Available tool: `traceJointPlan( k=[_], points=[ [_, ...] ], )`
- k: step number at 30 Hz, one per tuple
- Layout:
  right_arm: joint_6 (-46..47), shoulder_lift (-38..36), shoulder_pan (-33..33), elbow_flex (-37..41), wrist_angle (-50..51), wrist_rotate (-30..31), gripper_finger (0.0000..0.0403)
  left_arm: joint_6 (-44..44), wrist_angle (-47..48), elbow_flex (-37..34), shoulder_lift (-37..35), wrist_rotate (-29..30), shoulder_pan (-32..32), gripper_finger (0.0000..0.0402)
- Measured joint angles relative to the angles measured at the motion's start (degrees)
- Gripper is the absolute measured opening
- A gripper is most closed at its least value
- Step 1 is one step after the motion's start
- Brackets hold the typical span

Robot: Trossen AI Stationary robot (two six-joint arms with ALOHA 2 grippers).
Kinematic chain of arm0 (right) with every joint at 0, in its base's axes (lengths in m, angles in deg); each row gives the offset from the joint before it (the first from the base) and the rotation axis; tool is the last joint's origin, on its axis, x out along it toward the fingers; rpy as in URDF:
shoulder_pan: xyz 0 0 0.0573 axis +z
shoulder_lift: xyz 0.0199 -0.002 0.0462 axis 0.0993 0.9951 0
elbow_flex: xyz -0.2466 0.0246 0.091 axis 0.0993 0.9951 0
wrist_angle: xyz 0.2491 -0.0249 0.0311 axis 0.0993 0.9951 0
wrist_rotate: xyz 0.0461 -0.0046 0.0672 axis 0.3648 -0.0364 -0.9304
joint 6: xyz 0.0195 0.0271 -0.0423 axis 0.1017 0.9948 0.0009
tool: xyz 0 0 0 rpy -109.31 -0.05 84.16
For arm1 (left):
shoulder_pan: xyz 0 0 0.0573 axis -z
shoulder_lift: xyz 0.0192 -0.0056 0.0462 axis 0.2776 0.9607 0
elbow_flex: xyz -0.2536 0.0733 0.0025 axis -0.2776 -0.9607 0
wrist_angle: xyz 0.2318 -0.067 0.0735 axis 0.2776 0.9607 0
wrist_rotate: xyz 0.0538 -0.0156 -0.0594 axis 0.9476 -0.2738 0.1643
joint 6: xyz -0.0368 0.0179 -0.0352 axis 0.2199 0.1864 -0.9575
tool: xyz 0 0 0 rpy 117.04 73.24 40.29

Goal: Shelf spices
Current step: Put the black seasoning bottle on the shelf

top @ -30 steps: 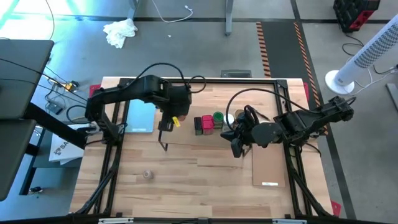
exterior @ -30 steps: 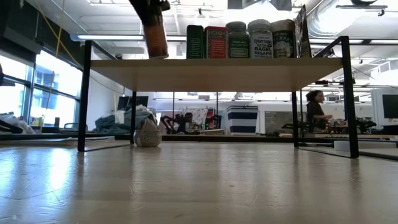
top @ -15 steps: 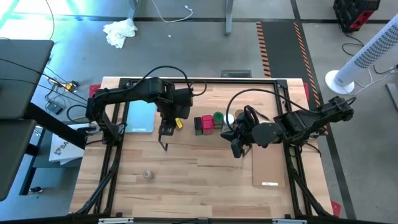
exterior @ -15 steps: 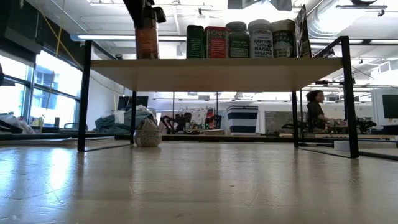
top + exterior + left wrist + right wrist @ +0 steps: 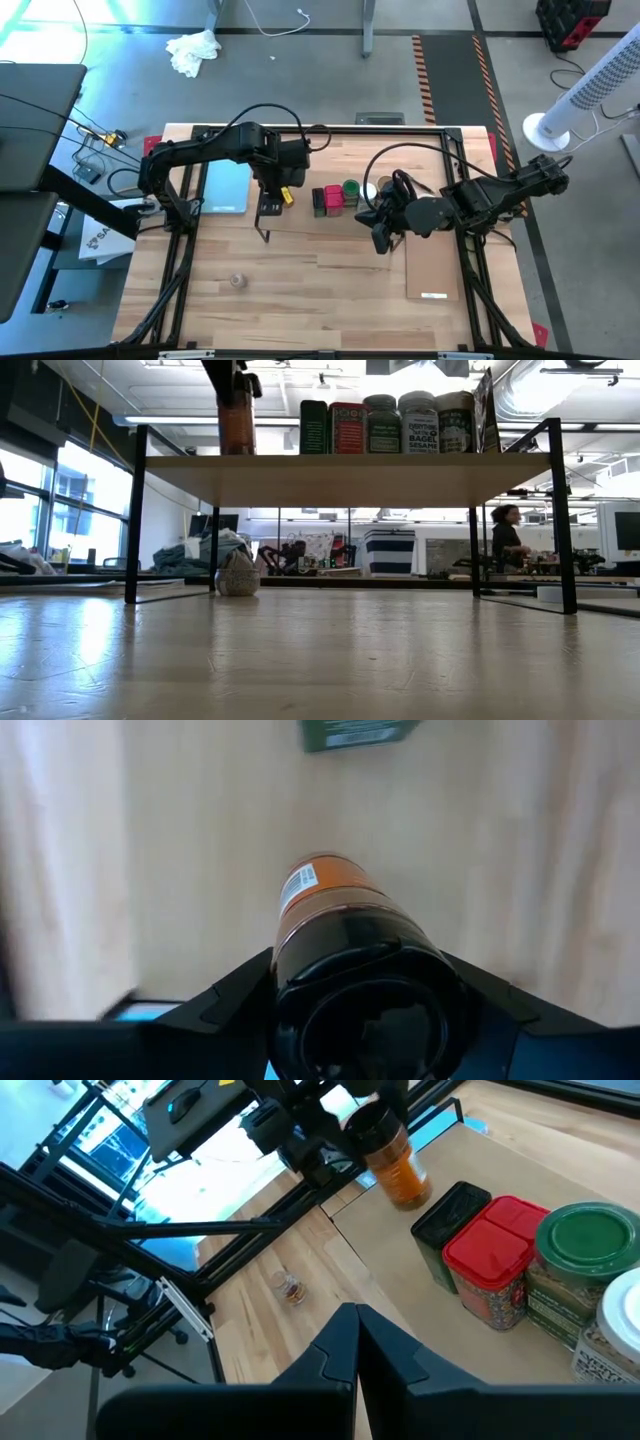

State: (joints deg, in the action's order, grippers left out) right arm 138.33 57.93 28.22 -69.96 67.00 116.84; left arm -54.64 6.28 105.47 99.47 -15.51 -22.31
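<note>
An orange-brown spice jar (image 5: 325, 895) with a dark cap stands upright at the left end of the shelf's pale plank (image 5: 340, 475). My left gripper (image 5: 365, 1010) is above it, part open on its cap. Right of it, a row of spices (image 5: 385, 422) stands on the plank: a dark green tin (image 5: 319, 200), a red tin (image 5: 334, 197), a green-topped jar (image 5: 350, 187) and white-topped jars. My right gripper (image 5: 357, 1330) hovers shut at the right end of that row, holding nothing. One small jar (image 5: 237, 281) lies on the table in front of the shelf. My left gripper pinches the jar's dark cap (image 5: 300, 955) between its two fingers, one on each side. The fingers (image 5: 235, 995) come from above and point down. The jar stands upright below them, and its bottom (image 5: 237, 452) meets the plank's top in the low view.
A light-blue pad (image 5: 226, 187) lies left of the held jar. A thin loose board (image 5: 432, 270) lies at the table's right. The shelf's black wire end frames (image 5: 133, 510) stand at both ends. Bare plank lies between the held jar and the dark green tin.
My left gripper has sunk a little and tipped closer to straight down. The orange-brown jar, tilted a second ago, now stands upright with its bottom down on the plank. It has kept still over the last half second.
</note>
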Motion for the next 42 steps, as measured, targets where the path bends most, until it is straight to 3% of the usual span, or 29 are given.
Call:
traceJointPlan(
  k=[2, 4, 7, 10, 20, 28, 36, 42],
  points=[
    [0.02, 0.00, 0.00, 0.00, 0.09, -0.10, 0.0000, -0.37, 0.01, 0.00, -0.02, 1.87, 0.02, 0.0213],
    [0.09, 0.00, 0.00, 0.00, 0.44, -0.28, 0.0000, -1.91, -0.17, 0.00, -0.02, -1.44, 0.00, 0.0214],
    [0.19, 0.00, 0.00, 0.00, 0.79, -0.31, 0.0000, -1.47, 0.08, 0.04, -0.02, 0.46, 0.04, 0.0214],
    [0.63, 0.00, 0.00, 0.00, 0.87, -0.31, 0.0000, -2.91, -1.29, 0.04, -0.02, -1.18, 0.00, 0.0214],
    [0.94, 0.00, 0.00, 0.00, 0.86, -0.20, 0.0000, -4.36, -3.27, 0.07, -0.02, 6.67, 0.20, 0.0214],
    [0.94, 0.00, 0.02, 0.00, 0.97, 0.66, 0.0000, -3.93, -2.74, -0.02, 0.54, 0.93, 0.22, 0.0218],
    [0.48, 0.00, 0.00, 0.00, 1.70, 1.51, 0.0000, -4.94, -0.26, 0.00, 0.83, 0.51, 0.22, 0.0288],
    [1.04, 0.00, 0.00, 0.00, 1.69, 1.85, 0.0000, -0.87, 0.00, 0.00, 1.60, 1.33, 0.33, 0.0339]
  ],
)
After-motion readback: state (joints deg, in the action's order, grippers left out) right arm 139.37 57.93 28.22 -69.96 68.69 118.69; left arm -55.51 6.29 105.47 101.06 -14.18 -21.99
